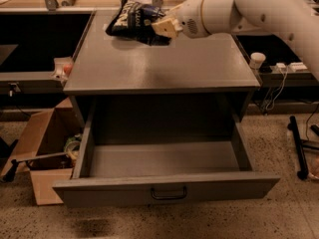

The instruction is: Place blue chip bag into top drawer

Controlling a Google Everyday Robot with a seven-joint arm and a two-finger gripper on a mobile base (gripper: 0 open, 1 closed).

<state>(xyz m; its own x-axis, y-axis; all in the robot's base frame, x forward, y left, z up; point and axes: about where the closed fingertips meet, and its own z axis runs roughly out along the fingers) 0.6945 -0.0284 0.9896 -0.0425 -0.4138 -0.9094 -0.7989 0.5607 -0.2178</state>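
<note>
The blue chip bag (130, 18) is a crumpled navy foil bag with white print. It hangs a little above the back of the grey cabinet top (164, 66), with its shadow on the surface below. My gripper (163, 27) is at the bag's right end and is shut on it; the white arm comes in from the upper right. The top drawer (169, 188) is pulled wide open below the cabinet top. Its inside shows bare and its black handle (168, 193) sits at the centre of the front panel. The bowl is hidden.
An open brown cardboard box (42, 148) with items inside stands on the floor left of the drawer. A small white container (257, 59) and cables sit on a shelf at the right. A black bar (296, 148) lies on the floor at the right.
</note>
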